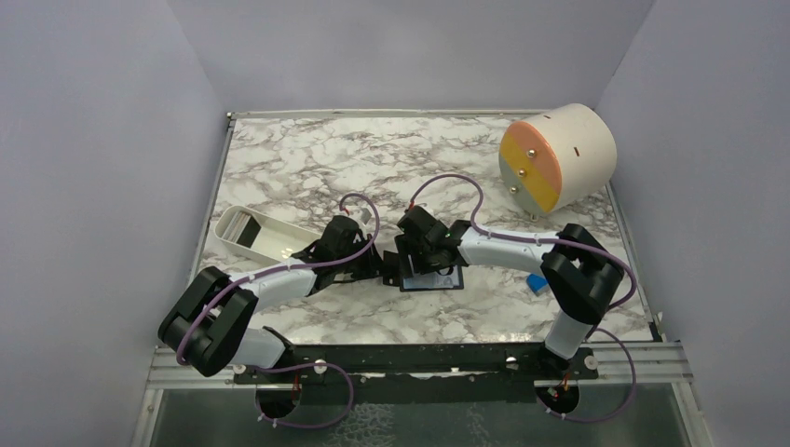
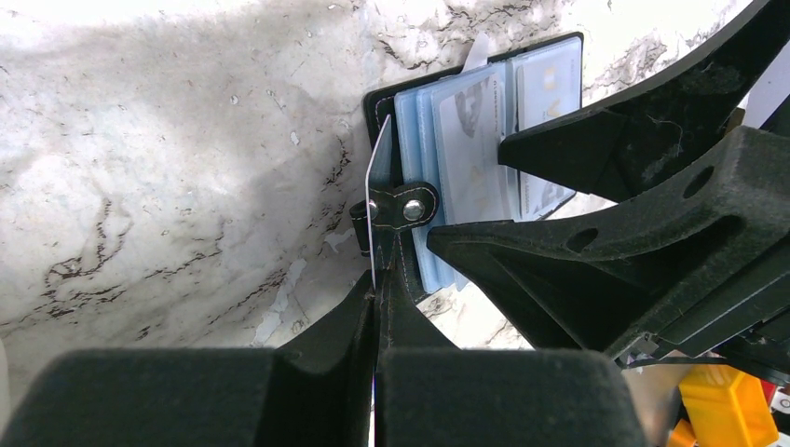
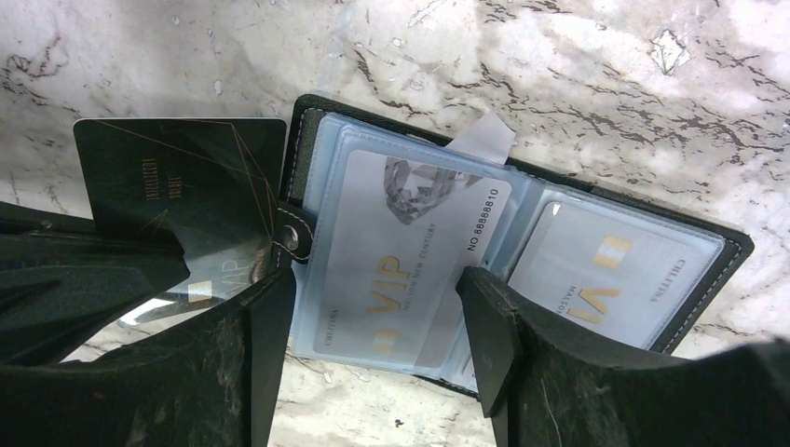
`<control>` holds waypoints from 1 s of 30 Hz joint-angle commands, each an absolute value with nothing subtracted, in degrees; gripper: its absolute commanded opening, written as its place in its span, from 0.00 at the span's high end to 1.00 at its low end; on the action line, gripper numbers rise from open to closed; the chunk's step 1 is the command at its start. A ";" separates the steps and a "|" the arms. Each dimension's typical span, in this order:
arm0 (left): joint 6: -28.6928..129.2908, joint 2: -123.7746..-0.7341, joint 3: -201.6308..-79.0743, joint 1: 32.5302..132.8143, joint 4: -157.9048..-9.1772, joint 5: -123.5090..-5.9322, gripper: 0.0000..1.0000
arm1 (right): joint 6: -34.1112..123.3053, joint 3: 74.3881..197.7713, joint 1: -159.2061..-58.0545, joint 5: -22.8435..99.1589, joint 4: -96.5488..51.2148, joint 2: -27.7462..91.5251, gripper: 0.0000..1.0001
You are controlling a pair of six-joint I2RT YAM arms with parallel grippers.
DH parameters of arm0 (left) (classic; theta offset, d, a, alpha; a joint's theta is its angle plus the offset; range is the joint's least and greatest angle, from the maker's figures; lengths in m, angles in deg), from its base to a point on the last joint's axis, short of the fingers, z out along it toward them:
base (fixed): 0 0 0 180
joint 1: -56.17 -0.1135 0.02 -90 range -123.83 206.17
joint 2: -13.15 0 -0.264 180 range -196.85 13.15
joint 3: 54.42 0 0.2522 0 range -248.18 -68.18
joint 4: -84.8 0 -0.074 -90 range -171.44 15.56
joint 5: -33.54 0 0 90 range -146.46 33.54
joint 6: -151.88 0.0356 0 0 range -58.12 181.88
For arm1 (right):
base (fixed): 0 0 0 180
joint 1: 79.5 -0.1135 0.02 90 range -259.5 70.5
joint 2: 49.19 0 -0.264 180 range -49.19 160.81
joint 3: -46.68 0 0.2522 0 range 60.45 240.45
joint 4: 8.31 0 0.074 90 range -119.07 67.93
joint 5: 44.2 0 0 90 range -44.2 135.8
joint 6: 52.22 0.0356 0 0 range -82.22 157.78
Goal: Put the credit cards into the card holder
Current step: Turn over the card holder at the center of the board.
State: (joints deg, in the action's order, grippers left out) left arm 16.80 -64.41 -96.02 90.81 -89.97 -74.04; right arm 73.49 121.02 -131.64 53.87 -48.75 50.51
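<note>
Black card [image 3: 177, 177] is pinched in the left hand [image 2: 377, 291], right hand [image 3: 377, 281] spread wide over the open card holder [image 3: 410, 191].

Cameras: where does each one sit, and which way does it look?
Top external: above and behind, looking down at the table; left arm and right arm show.
Left wrist: on the left arm, looking along the left gripper, shut on a dark card.
Right wrist: on the right arm, looking past the open right gripper at the card holder.
Shared: both wrist views show card and holder.
</note>
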 commanded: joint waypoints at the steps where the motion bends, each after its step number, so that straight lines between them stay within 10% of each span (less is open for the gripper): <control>1: 17.48 -64.17 -94.57 91.24 -87.91 -74.83 1.00 | 73.58 121.36 -131.97 58.27 -50.28 51.55 0.35; 30: 18.28 -64.49 -94.69 91.24 -86.58 -73.46 1.00 | 74.86 120.60 -131.97 64.11 -53.80 45.69 0.39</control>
